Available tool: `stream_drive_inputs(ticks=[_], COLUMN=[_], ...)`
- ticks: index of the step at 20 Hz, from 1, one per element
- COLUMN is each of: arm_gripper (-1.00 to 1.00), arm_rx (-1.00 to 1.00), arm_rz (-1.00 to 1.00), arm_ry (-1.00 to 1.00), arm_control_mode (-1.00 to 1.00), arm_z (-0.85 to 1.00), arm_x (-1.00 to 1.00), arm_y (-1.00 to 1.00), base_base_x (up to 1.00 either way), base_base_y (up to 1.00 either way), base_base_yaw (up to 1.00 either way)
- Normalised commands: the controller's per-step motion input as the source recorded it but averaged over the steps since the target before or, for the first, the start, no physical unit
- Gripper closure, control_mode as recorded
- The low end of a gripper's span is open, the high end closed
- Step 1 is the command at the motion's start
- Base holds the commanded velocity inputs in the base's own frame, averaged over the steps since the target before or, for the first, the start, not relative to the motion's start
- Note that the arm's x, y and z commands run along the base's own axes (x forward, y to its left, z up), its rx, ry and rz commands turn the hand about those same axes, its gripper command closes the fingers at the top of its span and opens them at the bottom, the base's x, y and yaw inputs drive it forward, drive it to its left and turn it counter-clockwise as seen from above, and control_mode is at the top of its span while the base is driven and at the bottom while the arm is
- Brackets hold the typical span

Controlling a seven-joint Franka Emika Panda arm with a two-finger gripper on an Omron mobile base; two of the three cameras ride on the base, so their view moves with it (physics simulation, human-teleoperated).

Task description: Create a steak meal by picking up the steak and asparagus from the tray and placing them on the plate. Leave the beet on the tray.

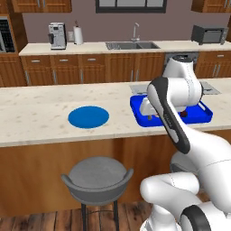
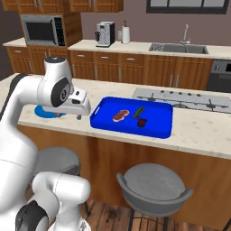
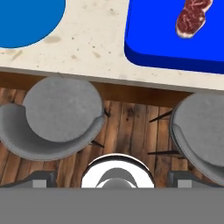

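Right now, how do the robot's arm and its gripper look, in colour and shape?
The arm has rounded glossy white shells with dark grey bands and caps at the joints. The gripper sits under a boxy white hand with small dark finger tips. No cables are visible.

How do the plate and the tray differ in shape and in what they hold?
The plate is a flat round disc; the tray is rectangular with a raised rim. The plate lies bare; the tray holds the steak, asparagus and beet. Both are bright blue and sit on the counter.
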Motion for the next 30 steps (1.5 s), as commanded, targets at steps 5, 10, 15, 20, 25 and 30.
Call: stream_drive_inputs(ticks=[5,10,15,20,25,30], arm_gripper=[-1.00,-1.00,-1.00,-1.00,-1.00,-1.00], arm_rx=[0.00,0.00,0.02,0.06,0.09,0.02], arm_rz=[0.00,0.00,0.00,0.00,0.02,0.02], arm_ry=[0.00,0.00,0.00,0.01,-0.01,0.02], arm_control_mode=[-1.00,-1.00,-1.00,-1.00,-1.00,-1.00], arm_z=[0.00,-0.06,-0.30,-0.29,-0.01,0.00], arm_x=[0.07,0.23,0.29,0.35,0.29,0.55], arm_y=[0.02,-0.08,-0.57,-0.80,-0.60,-0.19], base_base_x=[0.00,0.00,0.00,0.00,0.00,0.00], base_base_y=[0.00,0.00,0.00,0.00,0.00,0.00], base_base_yaw=[0.00,0.00,0.00,0.00,0.00,0.00])
